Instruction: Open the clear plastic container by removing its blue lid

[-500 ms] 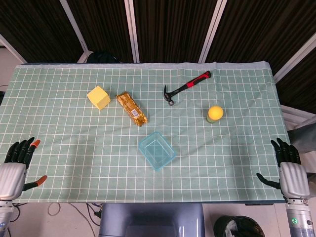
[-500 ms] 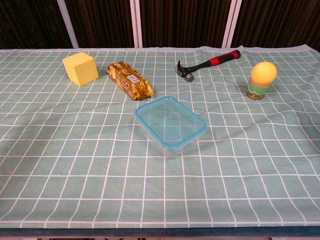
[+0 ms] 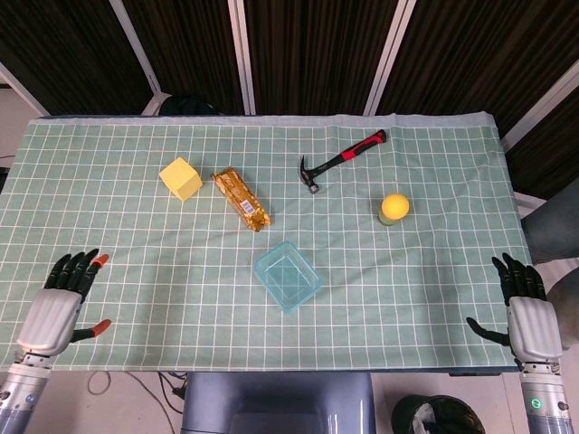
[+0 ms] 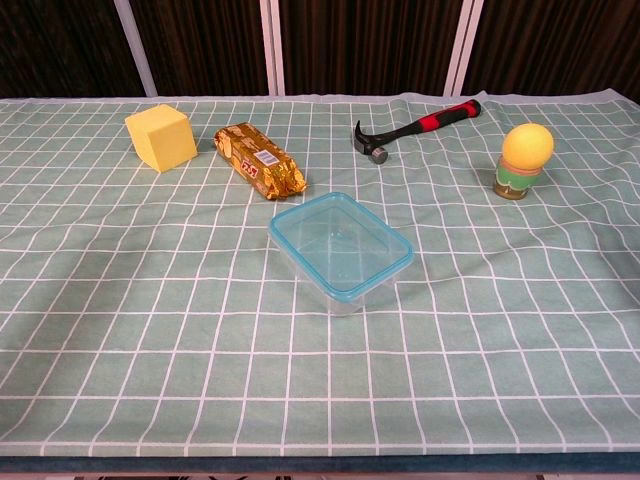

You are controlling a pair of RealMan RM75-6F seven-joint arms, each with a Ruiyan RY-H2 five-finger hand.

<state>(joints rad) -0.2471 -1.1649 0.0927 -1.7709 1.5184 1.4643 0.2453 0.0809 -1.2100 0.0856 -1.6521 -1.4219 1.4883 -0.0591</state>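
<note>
The clear plastic container (image 3: 288,276) (image 4: 341,249) sits near the middle of the table with its blue lid (image 4: 340,243) closed on top. My left hand (image 3: 61,303) hovers at the front left corner, fingers spread and empty, far from the container. At the front right edge my right hand (image 3: 525,307) is also spread and empty. Neither hand shows in the chest view.
A yellow block (image 3: 181,178) and a gold snack packet (image 3: 242,200) lie behind the container to the left. A red-handled hammer (image 3: 342,159) lies at the back. A yellow ball on a green cup (image 3: 393,209) stands to the right. A green checked cloth (image 3: 136,244) covers the table.
My left hand has moved right and inward over the table's front corner. My right hand has barely moved. The objects have not moved.
</note>
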